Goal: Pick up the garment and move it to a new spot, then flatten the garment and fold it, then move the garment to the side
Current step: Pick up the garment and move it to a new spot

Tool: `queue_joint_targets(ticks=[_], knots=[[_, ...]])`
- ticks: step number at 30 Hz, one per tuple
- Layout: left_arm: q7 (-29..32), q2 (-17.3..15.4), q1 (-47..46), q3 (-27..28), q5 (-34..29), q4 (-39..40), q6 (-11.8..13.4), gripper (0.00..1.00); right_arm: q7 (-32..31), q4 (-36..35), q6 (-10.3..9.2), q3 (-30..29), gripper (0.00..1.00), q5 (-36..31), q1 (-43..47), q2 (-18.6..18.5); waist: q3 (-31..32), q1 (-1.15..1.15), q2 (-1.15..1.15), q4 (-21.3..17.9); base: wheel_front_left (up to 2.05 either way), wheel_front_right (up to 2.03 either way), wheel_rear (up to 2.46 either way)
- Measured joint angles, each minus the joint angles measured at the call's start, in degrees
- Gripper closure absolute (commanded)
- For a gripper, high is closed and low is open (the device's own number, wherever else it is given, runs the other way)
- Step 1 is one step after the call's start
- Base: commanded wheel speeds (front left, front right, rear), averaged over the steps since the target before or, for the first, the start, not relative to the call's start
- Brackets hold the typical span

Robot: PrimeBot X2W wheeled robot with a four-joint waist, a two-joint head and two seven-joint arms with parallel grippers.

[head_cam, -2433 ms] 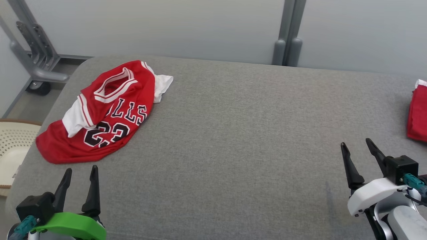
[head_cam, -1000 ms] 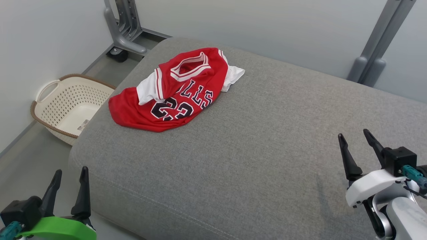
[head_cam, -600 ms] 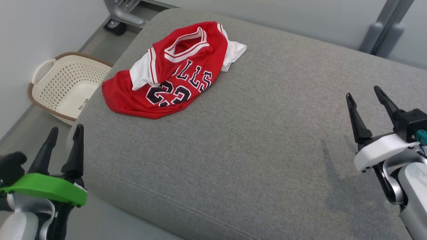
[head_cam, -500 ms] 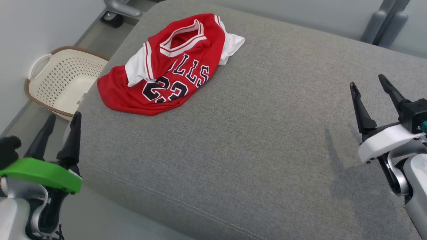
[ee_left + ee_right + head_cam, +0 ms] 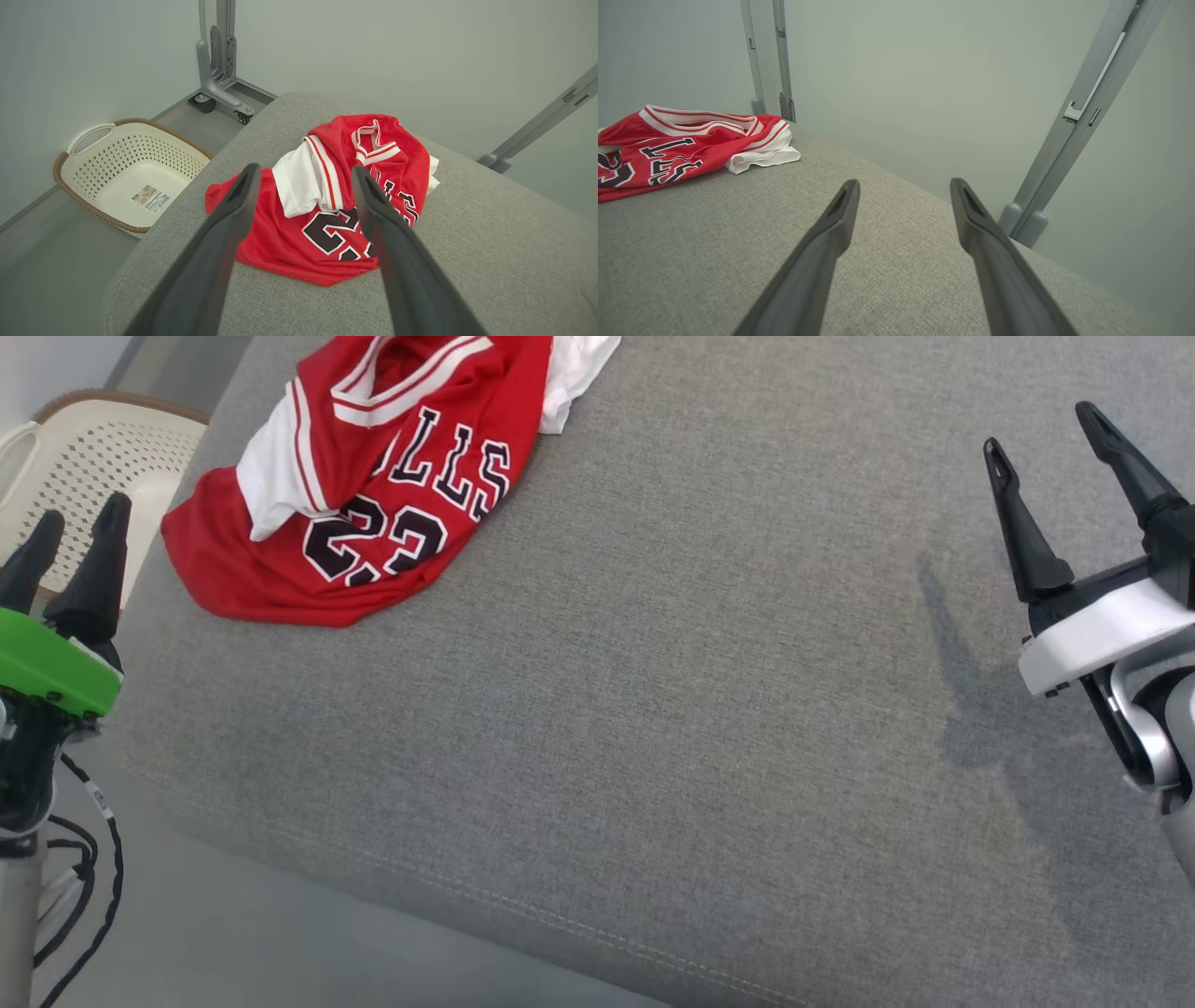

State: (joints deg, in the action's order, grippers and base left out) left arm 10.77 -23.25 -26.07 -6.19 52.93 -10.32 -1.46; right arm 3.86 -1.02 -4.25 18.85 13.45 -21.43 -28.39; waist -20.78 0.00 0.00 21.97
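Grey cushion (image 5: 653,709): crumpled garment (image 5: 373,495) untouched near corner. Both tools spread, empty: left gripper (image 5: 82,511) aimed at it for pickup, right gripper (image 5: 1041,429) well apart.

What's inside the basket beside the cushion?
On the floor of the basket lies a small printed label; nothing else shows. The cushion covers one corner.

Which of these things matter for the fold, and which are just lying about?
Job: jersey, crumpled on the cushion; left gripper and right gripper, both open, empty.
Lying about: basket on the floor; metal stand.
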Motion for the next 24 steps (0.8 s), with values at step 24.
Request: queue_joint_targets(ticks=[24], knots=[[1.31,4.57,-16.62,0.08,3.26,-10.23,-1.15,0.00,-5.43,-8.25,0.70,-3.82,0.00,-3.48,-11.02,-6.42,-18.43,0.01,0.00,-4.61,0.00,0.00,0.00]])
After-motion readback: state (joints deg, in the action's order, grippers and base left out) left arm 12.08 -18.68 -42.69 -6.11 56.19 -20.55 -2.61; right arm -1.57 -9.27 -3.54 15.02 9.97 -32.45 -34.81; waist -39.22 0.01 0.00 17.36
